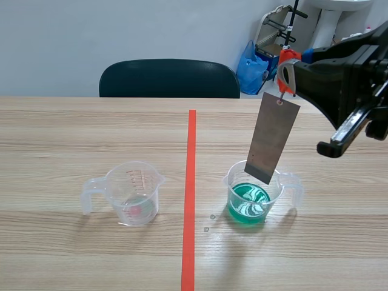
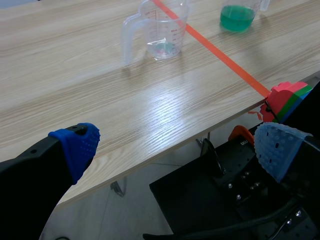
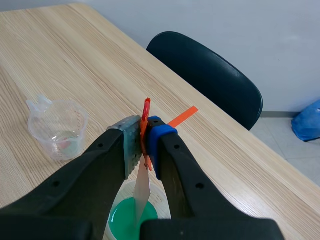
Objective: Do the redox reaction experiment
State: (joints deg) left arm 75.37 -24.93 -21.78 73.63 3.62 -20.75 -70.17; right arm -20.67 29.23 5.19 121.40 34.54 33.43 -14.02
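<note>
Metal plate point(image 1: 272, 138) hung off orange clip point(image 1: 285, 63), clip pinched in right gripper point(image 3: 144, 142). Fingers closed down to clip thickness, grey pad point(image 3: 131, 145) on one side, blue pad point(image 3: 157, 135) on the other. Gripper raised above table point(image 1: 60, 133), coming in from 3 o'clock in scene view.

Plate tilted: top end toward 1 o'clock, bottom end toward 7. Bottom edge right at mouth of green beaker point(image 1: 277, 189), over green liquid point(image 1: 248, 203). Can't tell whether touching the liquid. From right wrist view, plate seen edge-on, dropping straight from the clip toward the green.

Green beaker upright, handle pointing to 3 o'clock, just to 3 o'clock side of tape line point(image 1: 190, 194). Clear beaker point(image 1: 133, 194) at 9 o'clock of it, across the tape, well apart, upright, handle to 9 o'clock, red graduations on wall. Contents not readable.

Left gripper point(image 2: 177, 147) wide open, holding nothing, blue pads point(image 2: 82, 145) well apart. Parked off table's near edge, both beakers far ahead of it.

Beyond table at 12 o'clock: dark chair point(image 1: 170, 79). Blue bag point(image 1: 251, 66) at 1 o'clock on floor.
</note>
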